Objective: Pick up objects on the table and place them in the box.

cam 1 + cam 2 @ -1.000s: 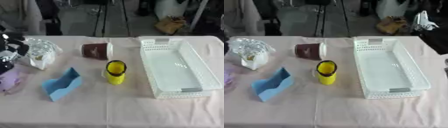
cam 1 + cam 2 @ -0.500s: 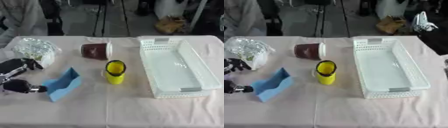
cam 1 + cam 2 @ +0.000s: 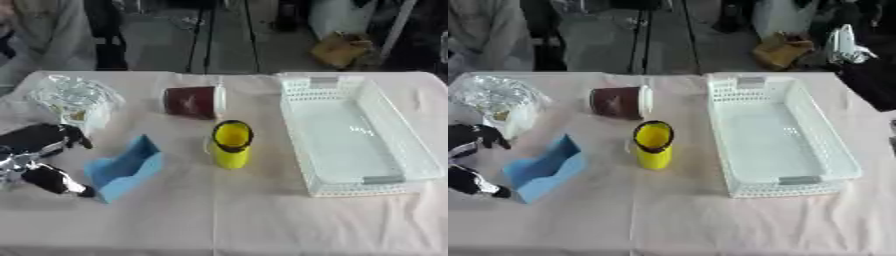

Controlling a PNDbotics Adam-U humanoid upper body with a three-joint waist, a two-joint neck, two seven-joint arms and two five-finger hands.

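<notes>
Left eye view: your left hand [image 3: 39,157] enters at the left edge of the table [image 3: 262,220], which is covered with a pale pinkish cloth. Its dark fingers [image 3: 61,137] point toward the table's centre and the thumb [image 3: 61,182] lies lower, nearer you; fingers and thumb stand apart, spread, with nothing between them. The thumb tip lies just beside the near corner of the blue open box-shaped object [image 3: 127,167], and you cannot tell whether it touches. Your right hand shows at the right edge of the right eye view.

The blue object lies left of centre, its open side up. Behind it, toward the far left corner, sits a crinkled clear and silvery plastic package [image 3: 74,100]. A dark red cup [image 3: 194,101] lies on its side near the far middle of the table, with its pale lid end turned toward the basket. A yellow cup with a dark rim [image 3: 232,145] stands upright in the middle, between the blue object and the basket, apart from both.

Right eye view: the white perforated basket [image 3: 833,145] occupies the right half of the table, its long side running away from you; a grey handle shows at each short end. No object lies inside it.
</notes>
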